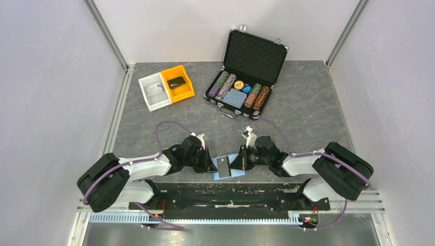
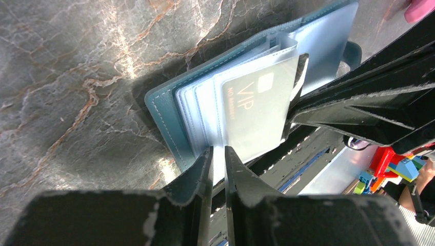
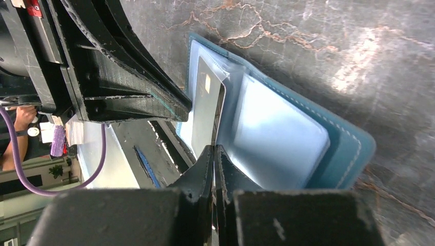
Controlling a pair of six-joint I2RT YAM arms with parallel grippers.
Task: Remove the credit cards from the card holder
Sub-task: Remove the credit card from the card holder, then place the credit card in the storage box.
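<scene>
1. Left wrist view: the left gripper (image 2: 218, 154), nearly closed, pinches a clear sleeve of the card holder (image 2: 163, 110). It would do best to hold firm there as the anchor.
2. The right gripper (image 3: 214, 151) is clamped flat at the edge of the credit card (image 3: 206, 110). Whether it has the card alone cannot be told. A straight pull along the pocket seems best.
3. The holder lies open at the near edge of the table (image 1: 308, 102), between both arms. It is soft and blue with frosted sleeves, and the card reads "VIP".
</scene>
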